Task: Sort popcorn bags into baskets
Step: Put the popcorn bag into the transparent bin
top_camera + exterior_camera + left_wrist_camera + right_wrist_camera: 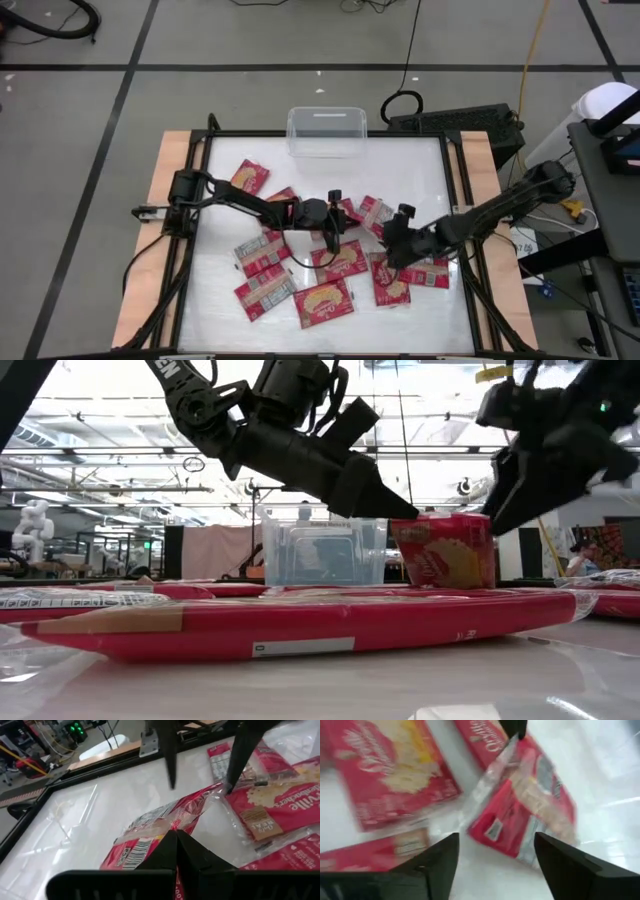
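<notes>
Popcorn bags (324, 302) crowd lower centre of table (420, 180); left tool (334, 243) clamped on one bag (445, 552), right tool (392, 243) apart beside it; bin (327, 131) at top centre.

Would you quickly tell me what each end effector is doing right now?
Left end effector: closed on the edge of a popcorn bag.
Right end effector: open, holding nothing, well above the table.

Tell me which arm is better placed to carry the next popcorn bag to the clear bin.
Left. The left gripper is already shut on the edge of a popcorn bag. The right gripper is open near that bag and holds nothing. The clear bin stands at the table's far edge.
</notes>
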Controlling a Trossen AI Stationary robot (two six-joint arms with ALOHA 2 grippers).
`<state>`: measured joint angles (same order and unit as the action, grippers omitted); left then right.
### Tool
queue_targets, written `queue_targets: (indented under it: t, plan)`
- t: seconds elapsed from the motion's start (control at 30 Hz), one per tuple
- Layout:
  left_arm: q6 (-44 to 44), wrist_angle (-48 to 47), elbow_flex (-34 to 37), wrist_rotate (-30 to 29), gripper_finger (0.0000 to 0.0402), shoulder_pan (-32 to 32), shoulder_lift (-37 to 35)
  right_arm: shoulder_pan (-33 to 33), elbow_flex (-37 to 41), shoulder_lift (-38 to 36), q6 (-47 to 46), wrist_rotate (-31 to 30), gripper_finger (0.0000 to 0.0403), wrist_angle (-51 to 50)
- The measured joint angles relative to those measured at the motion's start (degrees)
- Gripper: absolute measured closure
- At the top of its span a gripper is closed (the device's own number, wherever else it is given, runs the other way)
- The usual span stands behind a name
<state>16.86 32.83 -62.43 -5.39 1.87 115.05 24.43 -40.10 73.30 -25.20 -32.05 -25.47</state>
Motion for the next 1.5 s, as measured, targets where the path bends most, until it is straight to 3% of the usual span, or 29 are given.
queue_targets:
  t: [0.13,0.27,0.37,0.53,0.6,0.67,0.87,1.07,1.23,1.5]
  plan:
    - [-1.79,-0.47,0.0,0.42,0.04,-0.11,-1.42,0.96,0.51,5.87,3.63,-6.33,0.0135,4.79]
    - [-2.85,-2.2,0.0,0.96,0.0401,-0.35,-3.41,0.77,0.53,10.86,6.38,-15.36,0.0161,11.38]
    - [-2.83,-3.47,0.0,1.07,0.0401,-0.35,-4.19,0.79,0.53,13.05,11.19,-20.51,0.0208,16.94]
    - [-3.17,-5.11,0.0,1.01,0.0396,-0.35,-5.87,-0.68,0.53,13.06,14.86,-21.72,0.0324,20.36]
    - [-4.28,-5.12,0.0,0.88,0.0387,-0.35,-6.97,-1.47,0.53,11.83,15.23,-20.61,0.0371,20.58]
    - [-5.49,-5.35,0.0,0.87,0.0376,-0.35,-8.51,-2.38,0.53,10.42,16.06,-19.07,0.039,20.36]
    - [-7.35,-14.84,0.0,-1.28,0.0324,0.13,-15.31,-5.04,0.57,4.15,18.57,-18.62,0.0375,20.51]
    - [-13.09,-27.58,0.83,-9.0,0.0279,0.12,-21.72,-7.69,0.57,-5.3,23.56,-15.57,0.0395,21.0]
    - [-13.42,-23.19,6.37,-9.64,0.0275,0.17,-25.28,-10.73,0.57,-13.87,24.94,-13.35,0.0388,22.47]
    - [-14.74,-7.25,16.79,-9.62,0.0275,0.13,-26.96,-19.73,0.57,-19.61,29.92,3.43,0.0392,40.93]
